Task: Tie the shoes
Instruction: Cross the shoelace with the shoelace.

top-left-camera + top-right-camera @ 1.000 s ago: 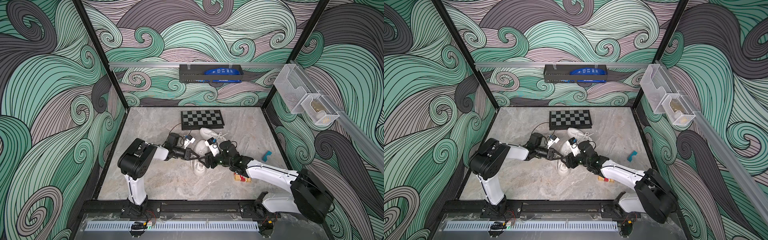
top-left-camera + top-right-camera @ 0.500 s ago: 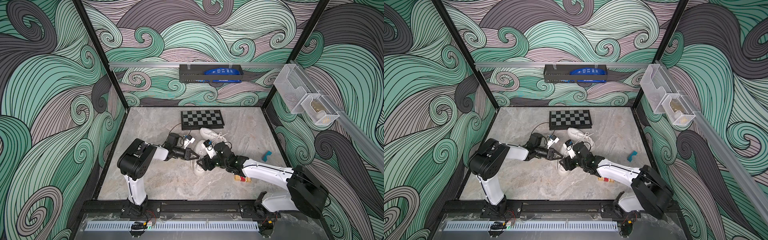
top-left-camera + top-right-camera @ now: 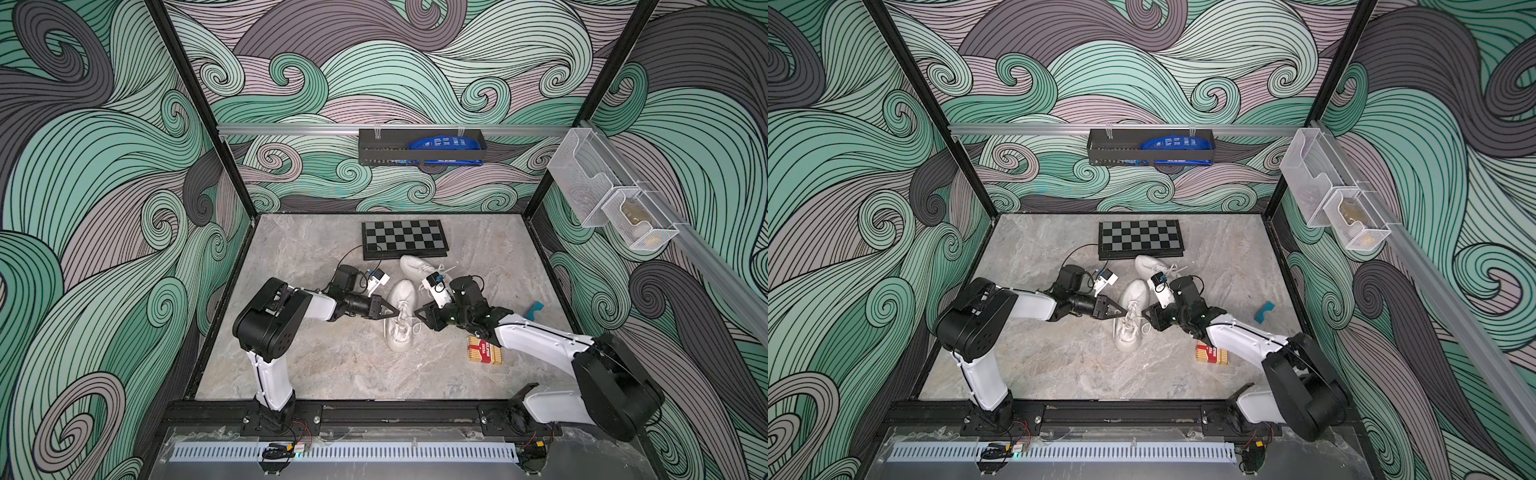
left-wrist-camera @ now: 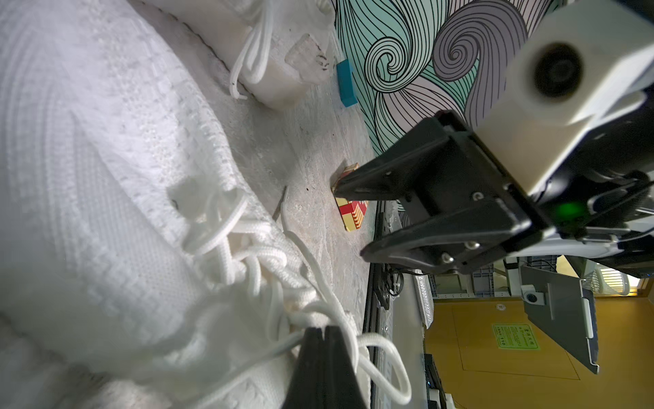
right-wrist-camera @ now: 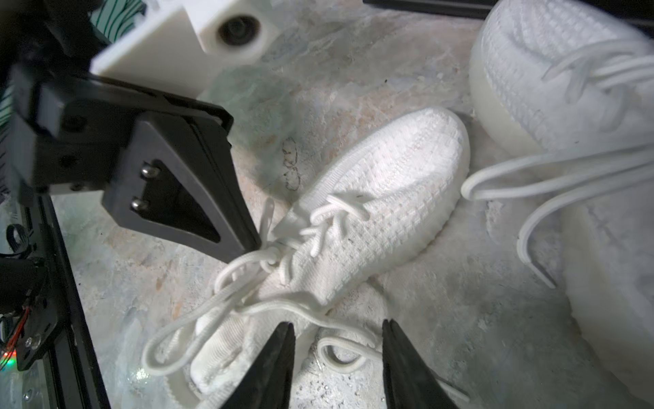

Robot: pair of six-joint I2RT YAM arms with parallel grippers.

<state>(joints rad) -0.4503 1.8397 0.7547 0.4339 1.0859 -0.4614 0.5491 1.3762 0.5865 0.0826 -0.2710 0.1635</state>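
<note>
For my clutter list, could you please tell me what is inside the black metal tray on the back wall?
A flat blue oval object with white print shows above the front wall of the black metal tray; that wall hides part of what is inside, and more blue shows along the tray's lower edge.

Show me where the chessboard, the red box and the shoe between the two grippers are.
chessboard (image 3: pixel 403 239): in a top view, middle of the board.
red box (image 3: pixel 484 351): in a top view, top face.
shoe (image 3: pixel 404 293): in a top view, toe.
</note>
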